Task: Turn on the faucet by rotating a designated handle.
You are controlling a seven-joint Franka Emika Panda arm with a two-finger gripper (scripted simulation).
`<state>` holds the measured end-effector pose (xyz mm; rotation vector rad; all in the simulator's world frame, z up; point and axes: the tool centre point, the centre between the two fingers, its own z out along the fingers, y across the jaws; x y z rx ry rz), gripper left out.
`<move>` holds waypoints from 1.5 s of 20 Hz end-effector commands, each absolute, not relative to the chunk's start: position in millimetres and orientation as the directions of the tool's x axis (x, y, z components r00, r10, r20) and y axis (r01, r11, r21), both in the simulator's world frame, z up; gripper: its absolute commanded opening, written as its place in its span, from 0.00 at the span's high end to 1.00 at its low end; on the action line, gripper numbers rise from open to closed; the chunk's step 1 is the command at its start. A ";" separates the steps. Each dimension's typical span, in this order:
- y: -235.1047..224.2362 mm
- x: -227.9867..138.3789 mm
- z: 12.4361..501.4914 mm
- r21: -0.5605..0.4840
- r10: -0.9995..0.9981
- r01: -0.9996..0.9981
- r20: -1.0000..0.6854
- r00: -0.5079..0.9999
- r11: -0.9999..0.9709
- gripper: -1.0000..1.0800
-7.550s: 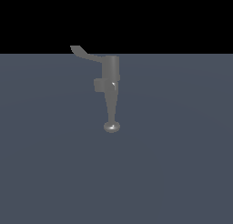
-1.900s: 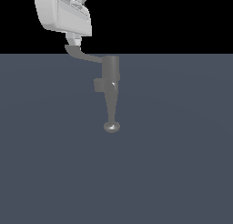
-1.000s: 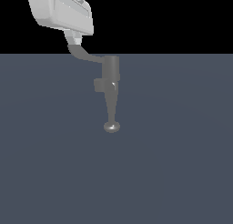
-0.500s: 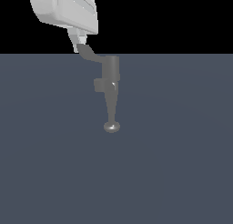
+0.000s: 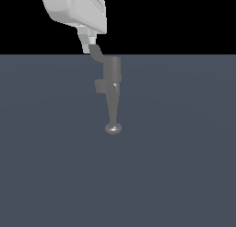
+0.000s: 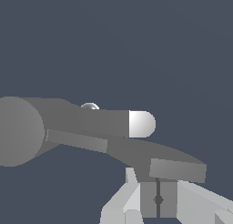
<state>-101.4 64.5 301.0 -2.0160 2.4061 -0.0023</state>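
**Robot Arm Meets Faucet Lever on Bare Slate Floor**

Slate-blue ground (image 5: pixel 184 166) fills the lower part of the exterior view, flat and plain under a black backdrop. Standing on it, a little toward the exterior view's left of centre, is the faucet (image 5: pixel 112 83), a dull grey fixture with a cylindrical body, a small block on its side and a part that tapers downward into a rounded knob (image 5: pixel 113 128).

From the top of the cylinder the handle (image 5: pixel 97 52), a thin grey lever, rises at a slant toward the exterior view's left. Its upper end meets the gripper (image 5: pixel 87 42), which hangs from the arm's bulky white wrist housing (image 5: pixel 73 9) at the top of the frame. The pale fingers (image 5: pixel 85 40) reach down onto the lever's tip, and the tip itself shows in front of them from this side.

The wrist view looks along the fixture from above. The cylinder top appears as a large grey disc at one edge, with the lever sweeping out from it to a widened paddle end (image 6: pixel 177 169). The gripper (image 6: pixel 157 200) sits directly against that paddle, its white finger bases flaring to either side. The two grey pads (image 6: pixel 148 198) stand pressed almost together, with only a thin dark seam between them. No part of the lever is pinched between them. A bright rounded end (image 6: pixel 142 124) of the fixture shows beyond the lever.
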 end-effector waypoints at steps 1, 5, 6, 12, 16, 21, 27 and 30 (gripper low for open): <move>43.3 -103.9 301.3 -0.003 -0.982 -0.982 -0.001 -0.189 0.189 1.00; 20.1 -108.6 301.0 -0.001 -0.982 -0.982 -0.001 -0.190 0.190 1.00; 14.2 -109.7 300.8 -0.001 -0.982 -0.982 0.000 -0.190 0.190 1.00; 10.4 -112.5 301.3 -0.004 -0.987 -0.987 0.000 -0.162 0.162 1.00; -5.8 -103.0 301.2 -0.003 -0.986 -0.986 0.000 -0.167 0.167 1.00; -25.3 -91.6 301.1 -0.002 -0.985 -0.985 0.000 -0.174 0.174 1.00; -47.6 -78.7 301.0 -0.002 -0.984 -0.984 0.000 -0.181 0.181 1.00; -58.4 -72.5 300.9 -0.001 -0.983 -0.983 0.000 -0.184 0.184 1.00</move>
